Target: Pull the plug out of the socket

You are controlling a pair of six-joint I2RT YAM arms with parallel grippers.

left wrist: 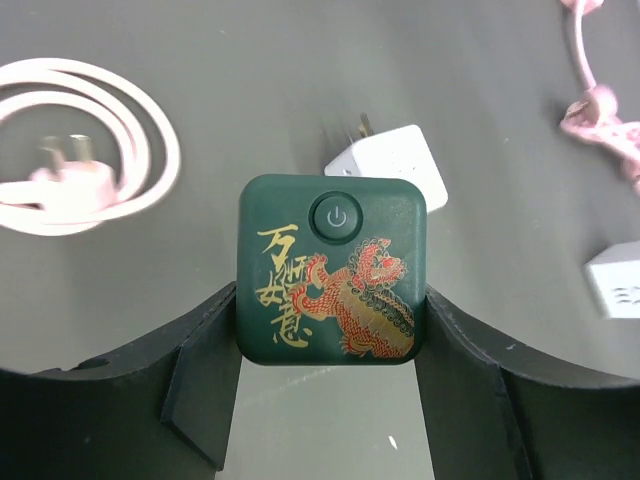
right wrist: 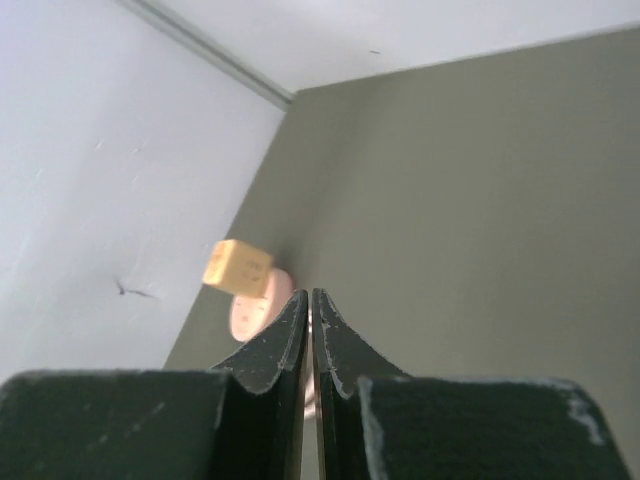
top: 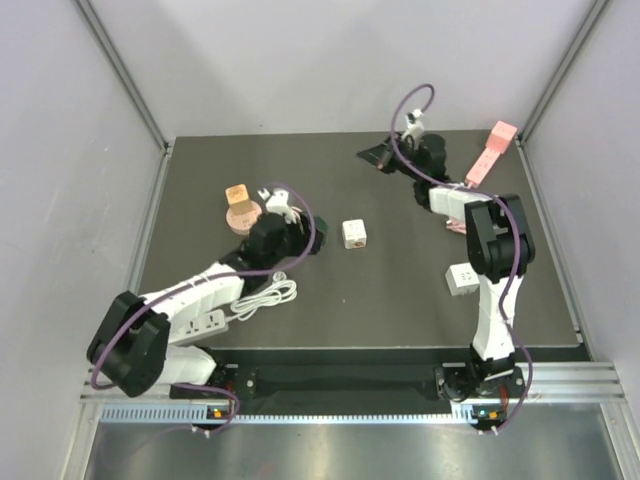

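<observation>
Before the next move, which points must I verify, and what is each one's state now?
1. Left gripper holds the green adapter on both sides: ok.
2. Right gripper empty: ok, jaws shut.
3. Right gripper facing the green adapter: not ok; its camera shows a yellow block instead.
4. Plug seated in the green adapter: cannot tell, only its button face shows.
5. White adapter clear of the green one: cannot tell, they overlap.

A green adapter (left wrist: 331, 270) in the middle of the left wrist frame is showing a power symbol (left wrist: 338, 216) on its round button near the top edge. Gold Chinese calligraphy (left wrist: 285, 285), seemingly 万事如意, is running down its left half.
</observation>
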